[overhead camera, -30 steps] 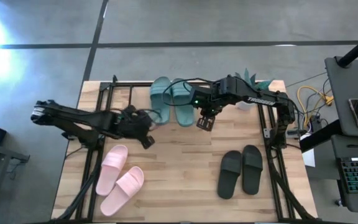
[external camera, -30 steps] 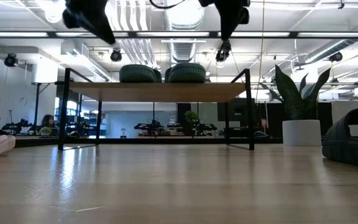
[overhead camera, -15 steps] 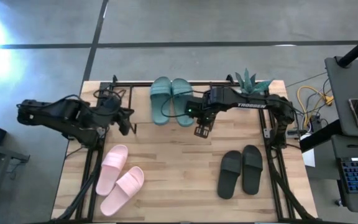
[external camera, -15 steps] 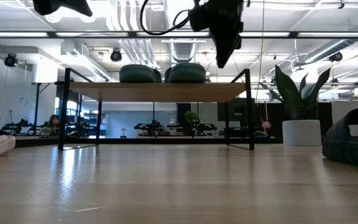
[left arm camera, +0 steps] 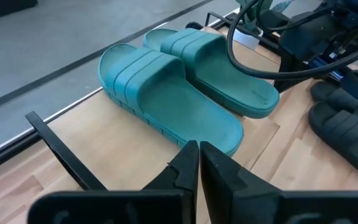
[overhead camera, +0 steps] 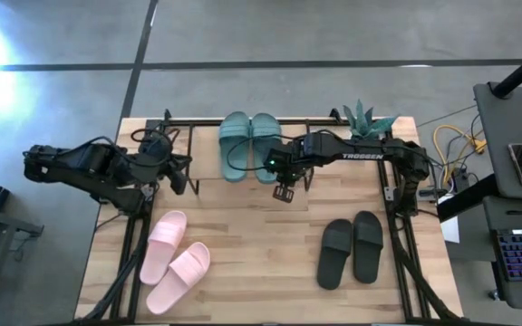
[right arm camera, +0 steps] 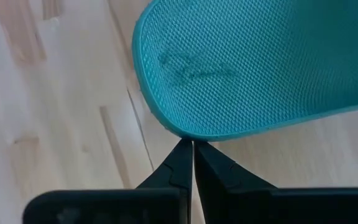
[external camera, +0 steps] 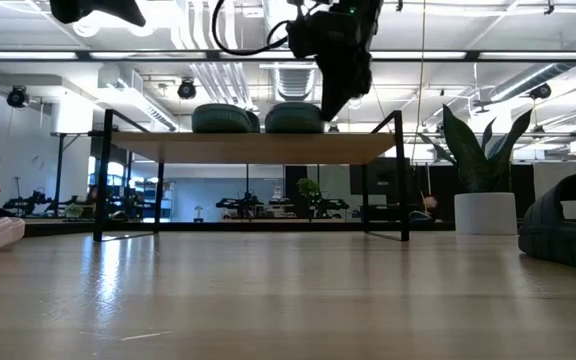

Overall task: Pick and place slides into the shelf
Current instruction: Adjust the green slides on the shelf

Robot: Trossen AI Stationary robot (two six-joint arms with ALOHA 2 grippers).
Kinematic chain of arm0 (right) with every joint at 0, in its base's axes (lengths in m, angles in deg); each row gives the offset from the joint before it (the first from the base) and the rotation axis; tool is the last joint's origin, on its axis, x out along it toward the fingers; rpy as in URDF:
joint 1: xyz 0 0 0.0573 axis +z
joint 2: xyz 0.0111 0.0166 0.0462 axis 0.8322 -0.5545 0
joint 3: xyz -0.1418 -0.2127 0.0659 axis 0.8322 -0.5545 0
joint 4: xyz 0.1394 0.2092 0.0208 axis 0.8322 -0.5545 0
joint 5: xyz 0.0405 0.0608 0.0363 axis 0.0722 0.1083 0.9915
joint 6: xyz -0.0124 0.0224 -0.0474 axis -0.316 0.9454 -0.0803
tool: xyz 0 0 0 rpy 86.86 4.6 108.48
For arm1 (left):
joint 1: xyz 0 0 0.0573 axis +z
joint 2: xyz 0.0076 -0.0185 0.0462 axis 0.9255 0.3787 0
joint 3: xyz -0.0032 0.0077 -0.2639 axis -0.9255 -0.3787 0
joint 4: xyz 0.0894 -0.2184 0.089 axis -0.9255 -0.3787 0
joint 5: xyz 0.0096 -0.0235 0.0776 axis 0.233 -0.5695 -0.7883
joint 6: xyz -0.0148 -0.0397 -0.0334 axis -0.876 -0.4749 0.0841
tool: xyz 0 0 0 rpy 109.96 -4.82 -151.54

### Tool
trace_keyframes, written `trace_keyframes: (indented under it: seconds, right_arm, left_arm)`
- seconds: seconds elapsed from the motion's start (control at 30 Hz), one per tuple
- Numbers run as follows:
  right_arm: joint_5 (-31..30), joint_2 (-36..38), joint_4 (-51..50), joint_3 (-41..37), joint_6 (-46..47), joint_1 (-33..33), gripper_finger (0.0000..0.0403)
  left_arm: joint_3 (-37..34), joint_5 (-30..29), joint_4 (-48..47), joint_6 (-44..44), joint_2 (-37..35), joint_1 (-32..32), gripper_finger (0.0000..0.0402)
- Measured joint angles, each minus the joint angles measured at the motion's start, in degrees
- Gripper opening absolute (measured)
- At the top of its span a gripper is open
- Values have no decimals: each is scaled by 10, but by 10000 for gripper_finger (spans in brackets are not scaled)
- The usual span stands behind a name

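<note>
Green slides sit on the shelf at far centre. Pink slides near left, black slides near right, both on table. Left gripper and right gripper pressed together, empty. Rubber likely light, flexible, grippy; pinch the strap or sole edge.

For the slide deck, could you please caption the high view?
Green slides on the shelf, pink and black pairs waiting on the table, both shut grippers, left and right, nearby.
</note>
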Motion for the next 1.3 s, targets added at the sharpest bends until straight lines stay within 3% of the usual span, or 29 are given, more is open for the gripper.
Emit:
trace_keyframes:
  seconds: [0.33,0.57,0.77,0.87,1.0,1.2,1.3]
  right_arm:
    - [-2,0,14,5,0,-5,8]
    - [-5,17,-72,22,18,8,8]
    - [-99,45,-75,22,30,5,8]
    - [-98,44,-72,21,28,-36,8]
    - [-74,31,-68,21,26,-96,8]
    - [-47,28,-58,34,-4,-146,8]
    - [-42,28,-54,35,-25,-151,8]
  left_arm:
    - [0,0,0,0,11,0,1]
    - [-1,21,-21,0,16,0,1]
    - [-1,3,-54,-30,21,19,1]
    - [-1,14,-58,-23,22,73,1]
    - [2,94,-39,24,24,174,1]
    - [1,309,41,108,50,336,1]
    - [1,348,40,144,79,398,1]
